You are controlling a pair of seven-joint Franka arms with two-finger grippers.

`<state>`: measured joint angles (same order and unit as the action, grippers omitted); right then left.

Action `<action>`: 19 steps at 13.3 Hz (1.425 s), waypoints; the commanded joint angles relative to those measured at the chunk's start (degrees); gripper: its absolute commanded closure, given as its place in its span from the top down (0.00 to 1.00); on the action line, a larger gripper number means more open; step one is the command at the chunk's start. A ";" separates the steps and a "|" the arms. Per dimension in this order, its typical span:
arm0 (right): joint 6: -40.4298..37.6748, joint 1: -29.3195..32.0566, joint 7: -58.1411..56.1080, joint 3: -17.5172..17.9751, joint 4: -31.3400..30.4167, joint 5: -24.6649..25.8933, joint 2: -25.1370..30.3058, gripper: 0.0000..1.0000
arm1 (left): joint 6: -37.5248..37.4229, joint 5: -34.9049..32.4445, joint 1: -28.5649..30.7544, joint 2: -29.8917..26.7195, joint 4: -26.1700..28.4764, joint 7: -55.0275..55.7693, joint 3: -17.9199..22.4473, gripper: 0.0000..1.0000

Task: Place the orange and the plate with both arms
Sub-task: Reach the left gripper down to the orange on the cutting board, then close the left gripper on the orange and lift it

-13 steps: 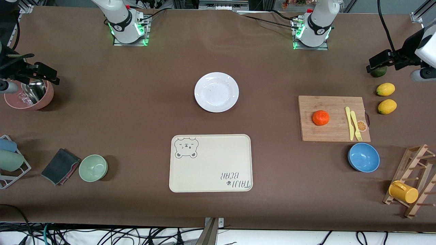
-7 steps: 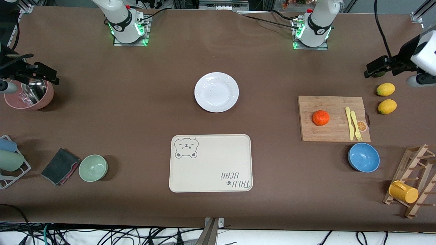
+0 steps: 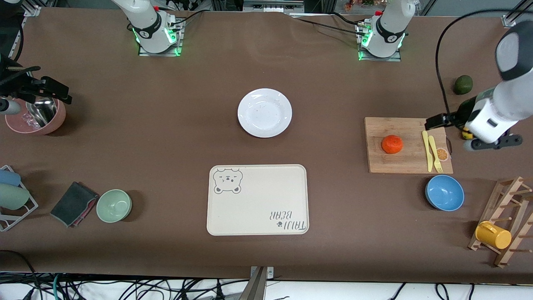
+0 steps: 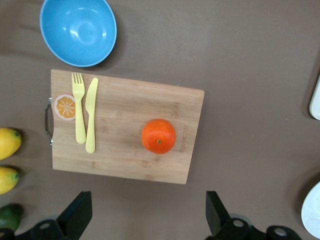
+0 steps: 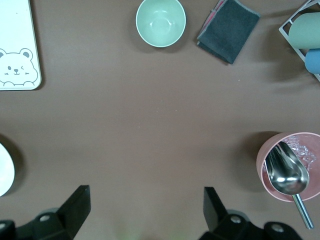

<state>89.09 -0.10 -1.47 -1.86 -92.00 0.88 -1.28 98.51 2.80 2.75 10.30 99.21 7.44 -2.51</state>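
Even overhead light, soft shadows, sharp

1 orange (image 3: 392,144), 1 plate (image 3: 265,112), 1 tray (image 3: 257,200), 3 bowls (image 3: 444,192), 2 lemons (image 4: 9,142), 1 avocado (image 3: 462,84).

Both arms were white Franka bodies with black joint rings; the bases glowed green and sat on metal plates. Black cables trailed from the bases (one looped over the left arm). The left gripper (image 3: 435,121) and right gripper (image 3: 58,92) had black fingers with screw holes.
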 commanded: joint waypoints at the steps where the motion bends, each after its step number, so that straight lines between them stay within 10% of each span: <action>1: -1.03 0.27 0.32 -0.24 1.57 -0.53 -0.65 1.00 | 3.42 -1.13 -1.42 4.19 -0.60 0.99 -0.04 1.00; 19: -1.29 0.27 0.32 -0.33 1.57 -0.71 -0.56 1.00 | 36.31 -0.87 -1.96 8.86 25.06 1.88 -0.13 1.00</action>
<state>88.97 -0.09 -1.47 -2.27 -92.00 0.88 -1.34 132.35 2.80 0.65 20.96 121.24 9.52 -2.74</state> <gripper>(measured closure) 0.000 0.000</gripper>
